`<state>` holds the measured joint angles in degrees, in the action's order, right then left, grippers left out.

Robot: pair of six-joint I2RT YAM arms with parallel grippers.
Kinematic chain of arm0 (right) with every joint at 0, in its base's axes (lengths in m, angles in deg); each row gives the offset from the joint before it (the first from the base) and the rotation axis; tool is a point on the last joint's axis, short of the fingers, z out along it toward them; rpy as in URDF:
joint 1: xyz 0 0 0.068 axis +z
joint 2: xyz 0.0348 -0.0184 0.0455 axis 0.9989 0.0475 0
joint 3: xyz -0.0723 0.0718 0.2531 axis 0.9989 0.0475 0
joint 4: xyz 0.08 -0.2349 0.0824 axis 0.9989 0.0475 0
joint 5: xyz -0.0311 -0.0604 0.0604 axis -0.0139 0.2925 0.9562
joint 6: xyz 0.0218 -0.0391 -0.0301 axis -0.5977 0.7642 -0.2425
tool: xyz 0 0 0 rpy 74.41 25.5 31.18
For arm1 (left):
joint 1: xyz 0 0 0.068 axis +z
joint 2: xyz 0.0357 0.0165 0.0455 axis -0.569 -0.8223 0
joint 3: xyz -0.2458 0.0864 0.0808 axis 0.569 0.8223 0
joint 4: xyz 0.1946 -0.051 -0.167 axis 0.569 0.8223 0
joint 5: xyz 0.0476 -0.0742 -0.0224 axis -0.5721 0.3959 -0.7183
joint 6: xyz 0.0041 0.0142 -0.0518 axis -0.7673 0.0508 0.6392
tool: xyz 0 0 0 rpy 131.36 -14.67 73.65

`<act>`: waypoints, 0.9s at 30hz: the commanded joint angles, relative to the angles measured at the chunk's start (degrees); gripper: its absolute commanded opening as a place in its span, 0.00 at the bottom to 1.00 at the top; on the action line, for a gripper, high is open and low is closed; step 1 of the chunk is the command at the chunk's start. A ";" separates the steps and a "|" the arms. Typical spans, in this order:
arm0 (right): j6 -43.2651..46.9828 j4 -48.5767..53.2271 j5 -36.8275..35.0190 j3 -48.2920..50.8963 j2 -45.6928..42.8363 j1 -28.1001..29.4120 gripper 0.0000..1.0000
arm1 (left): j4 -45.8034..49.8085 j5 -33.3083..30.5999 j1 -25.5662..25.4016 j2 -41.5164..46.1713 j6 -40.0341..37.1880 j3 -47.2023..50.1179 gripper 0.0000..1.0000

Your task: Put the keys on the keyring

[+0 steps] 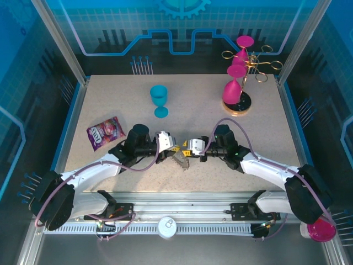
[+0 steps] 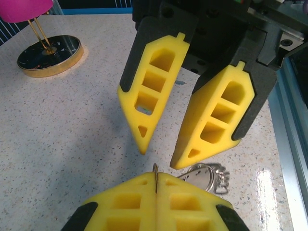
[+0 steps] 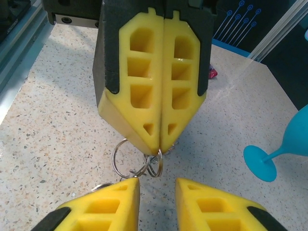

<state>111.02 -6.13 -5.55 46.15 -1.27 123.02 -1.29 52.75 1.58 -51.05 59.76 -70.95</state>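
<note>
1. Pinching a thin metal ring (image 2: 155, 172) by its edge, the left gripper (image 2: 155, 182) has its fingers pressed flat together, and linked loops (image 3: 153, 166) dangle under their tips.
2. The right gripper (image 3: 157, 185) faces it almost tip to tip, with its fingers apart and nothing between them.
3. The keyring (image 1: 180, 160), a grey frilly loop, hangs between the two grippers near the near edge of the table (image 1: 110, 99). I cannot tell whether the keys hang among the loops.
4. Risks, as I judge them:
   - The ring is gripped only at the fingertips, so a sideways nudge could twist it or pull it free.
   - With the tips this near each other, the right fingers could close on the wrong loop or strike the left fingers.
   - The dangling loops could snag on the table and swing out of reach.
5. Counts:
   - two grippers
   - at least three metal loops, though overlap stops a sure count
   - one blue goblet (image 1: 159, 99)
   - one snack packet (image 1: 103, 132)
   - one gold rack (image 1: 259, 65) carrying at least two pink goblets (image 1: 237, 70)
   - one more pink piece (image 1: 321, 231) beside the right arm's base
</note>
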 commanded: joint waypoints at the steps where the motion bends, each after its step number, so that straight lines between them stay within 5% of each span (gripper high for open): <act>1: 1.19 -2.19 0.10 -1.68 0.84 1.07 0.26 | -2.00 3.10 0.50 1.69 0.16 0.58 0.00; 13: -0.22 -5.24 1.85 -2.03 3.06 2.33 0.22 | -1.67 4.03 0.56 1.89 -0.12 0.67 0.00; 24: -2.24 -8.31 3.24 -1.94 4.70 2.66 0.00 | -2.02 3.61 0.56 2.90 -0.02 0.97 0.00; 27: -3.13 -9.72 3.26 -1.23 4.94 2.54 0.00 | -2.49 -0.67 0.50 4.61 1.45 1.73 0.30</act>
<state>109.19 -11.97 -4.39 45.62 2.80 124.73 -1.29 53.52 1.91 -49.10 59.82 -69.97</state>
